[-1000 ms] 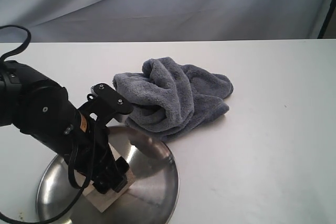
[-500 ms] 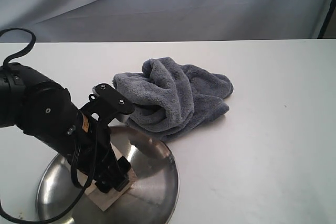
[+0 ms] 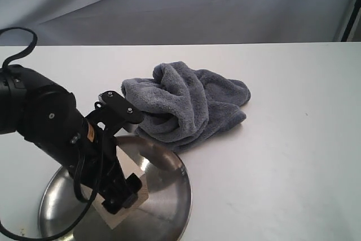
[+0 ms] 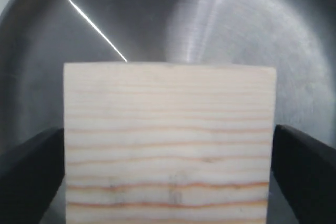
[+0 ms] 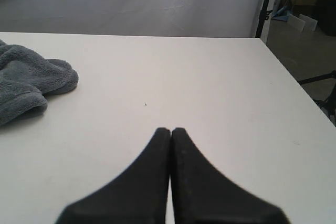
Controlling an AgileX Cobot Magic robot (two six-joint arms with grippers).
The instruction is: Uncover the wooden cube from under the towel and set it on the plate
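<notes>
My left gripper [image 3: 121, 198] is open around the pale wooden cube [image 3: 117, 217], low over the shiny steel plate [image 3: 181, 196] at the front left. In the left wrist view the cube [image 4: 169, 103] fills the lower middle of the frame, its grain lines running across. Black fingers [image 4: 31, 177] stand open at both of its sides, and the plate [image 4: 236, 35] lies close behind. The dark grey towel [image 3: 189, 103] lies crumpled just beyond the plate, covering nothing that I can see. My right gripper [image 5: 170, 129] is shut and empty above bare table, with the towel [image 5: 26, 85] off to one side.
The white table [image 3: 282, 139] stretches to the right of the towel and plate. A grey cloth backdrop [image 3: 225, 4] hangs behind the table. The right wrist view shows the table's edge [image 5: 294, 87] with a dark stand and floor clutter past it.
The left arm has shifted slightly over the plate, with the cube now let go. The towel has not moved.
</notes>
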